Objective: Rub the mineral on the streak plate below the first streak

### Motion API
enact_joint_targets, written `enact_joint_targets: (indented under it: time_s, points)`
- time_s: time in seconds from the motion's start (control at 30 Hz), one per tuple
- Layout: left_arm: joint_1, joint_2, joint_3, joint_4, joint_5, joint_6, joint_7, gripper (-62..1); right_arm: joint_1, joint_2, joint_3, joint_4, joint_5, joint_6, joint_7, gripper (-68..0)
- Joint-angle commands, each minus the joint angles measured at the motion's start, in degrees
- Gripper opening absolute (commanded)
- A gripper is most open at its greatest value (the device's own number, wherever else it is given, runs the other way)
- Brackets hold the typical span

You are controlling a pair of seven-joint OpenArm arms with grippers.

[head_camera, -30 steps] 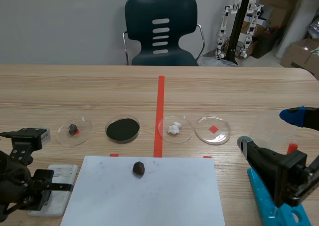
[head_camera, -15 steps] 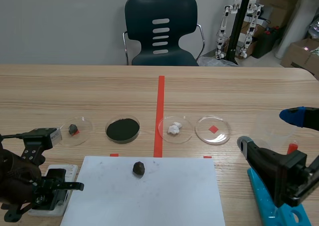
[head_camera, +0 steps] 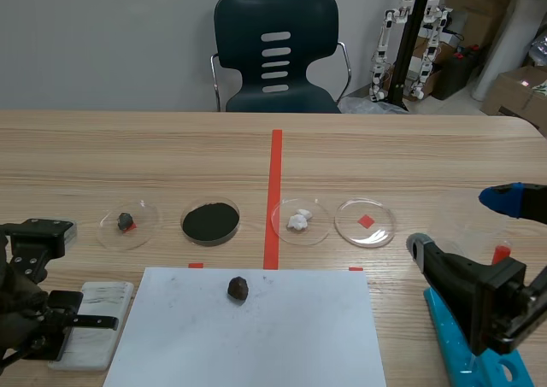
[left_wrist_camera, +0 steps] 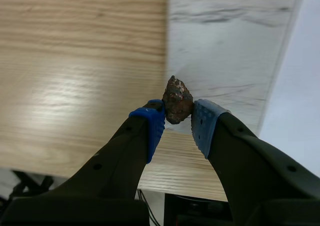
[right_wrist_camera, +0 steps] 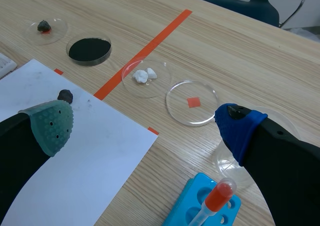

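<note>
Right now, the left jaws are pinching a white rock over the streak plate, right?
No. The mineral pinched in the left jaws is rusty brown, not white. It is over the streak plate, as the left wrist view shows.

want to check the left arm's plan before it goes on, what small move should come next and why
Probably lower the left gripper until the rough brown mineral lump pinched between its blue pads presses onto the white marbled streak plate. The lump hangs over the plate's near part, on the robot's side of the dark streak, and contact is not clearly visible.
</note>
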Motion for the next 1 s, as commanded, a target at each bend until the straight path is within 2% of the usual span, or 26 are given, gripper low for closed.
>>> enact_joint_targets:
  time_s: [0.0, 0.2, 0.27, 0.37, 0.57, 0.7, 0.8, 0.97]
  points:
    - [-0.02, -0.28, -0.13, 0.31, -3.74, -1.73, -0.42, -47.9, 0.04, 0.17, 0.46, 1.16, 0.59, 0.04, 1.03, -8.4]
    - [0.00, -0.28, -0.13, 0.31, -13.33, -7.23, -2.08, -47.9, 0.04, 0.17, 0.46, 1.16, 0.59, 0.04, 1.03, -8.4]
    - [-0.02, -0.28, -0.13, 0.31, -13.62, -7.45, -2.08, -47.9, 0.04, 0.17, 0.46, 1.16, 0.59, 0.04, 1.03, -8.4]
    - [0.00, -0.28, -0.13, 0.31, -11.91, -6.93, -1.49, -47.9, 0.04, 0.17, 0.46, 1.16, 0.59, 0.04, 1.03, -8.4]
    - [0.00, -0.31, -0.13, 0.31, -0.55, 0.15, 1.40, -47.9, 0.04, 0.17, 0.46, 1.16, 0.59, 0.04, 1.03, -8.4]
    - [-0.02, -0.31, -0.13, 0.31, 4.79, 3.19, 2.67, -47.9, 0.04, 0.17, 0.46, 1.16, 0.59, 0.04, 1.03, -8.4]
    - [-0.02, -0.28, -0.13, 0.31, 6.03, 4.13, 2.91, -47.9, 0.04, 0.17, 0.46, 1.16, 0.59, 0.04, 1.03, -8.4]
    - [0.00, -0.28, -0.13, 0.31, 4.96, 3.85, 2.82, -47.9, 0.04, 0.17, 0.46, 1.16, 0.59, 0.04, 1.03, -8.4]
